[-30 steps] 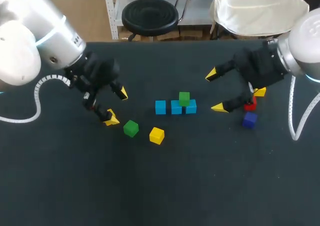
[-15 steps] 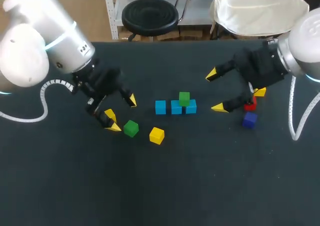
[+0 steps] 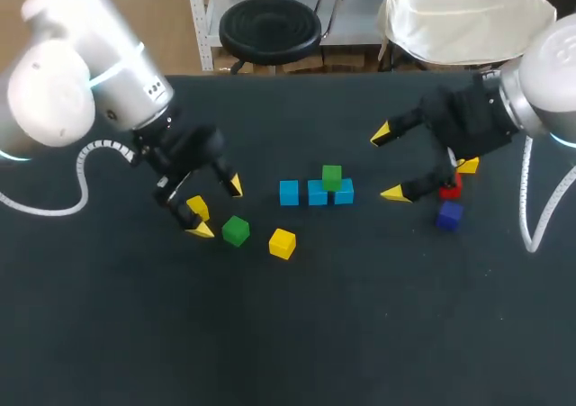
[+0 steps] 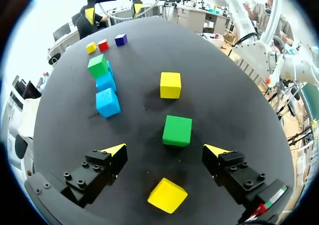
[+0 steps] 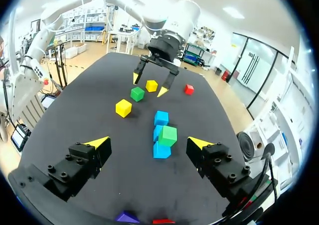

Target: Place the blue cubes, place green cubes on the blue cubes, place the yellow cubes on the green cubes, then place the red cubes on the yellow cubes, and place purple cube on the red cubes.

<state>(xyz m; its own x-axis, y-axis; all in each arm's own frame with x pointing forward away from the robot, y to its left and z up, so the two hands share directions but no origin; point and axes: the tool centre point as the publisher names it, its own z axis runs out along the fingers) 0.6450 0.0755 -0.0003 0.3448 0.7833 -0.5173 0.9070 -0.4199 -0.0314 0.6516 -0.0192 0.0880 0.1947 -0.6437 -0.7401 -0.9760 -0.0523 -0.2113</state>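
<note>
Three blue cubes (image 3: pixel 316 193) lie in a row mid-table, with a green cube (image 3: pixel 332 177) on top of them. A loose green cube (image 3: pixel 236 231) and a yellow cube (image 3: pixel 282 243) sit nearer the front. My left gripper (image 3: pixel 217 208) is open above a second yellow cube (image 3: pixel 198 208). In the left wrist view that yellow cube (image 4: pixel 168 195) lies under the gripper (image 4: pixel 166 149), and the green cube (image 4: pixel 177 130) is just ahead of its fingertips. My right gripper (image 3: pixel 387 163) hangs open right of the row, holding nothing. Close to it are a red (image 3: pixel 450 188), a yellow (image 3: pixel 468 165) and a purple cube (image 3: pixel 449 215).
The right wrist view shows another red cube (image 5: pixel 189 89) on the far side of my left arm, hidden in the head view. The black tabletop (image 3: pixel 297 334) stretches bare toward the front edge.
My left gripper has moved down and turned a little, and now straddles the yellow cube. The right arm and the cubes have stayed put.
</note>
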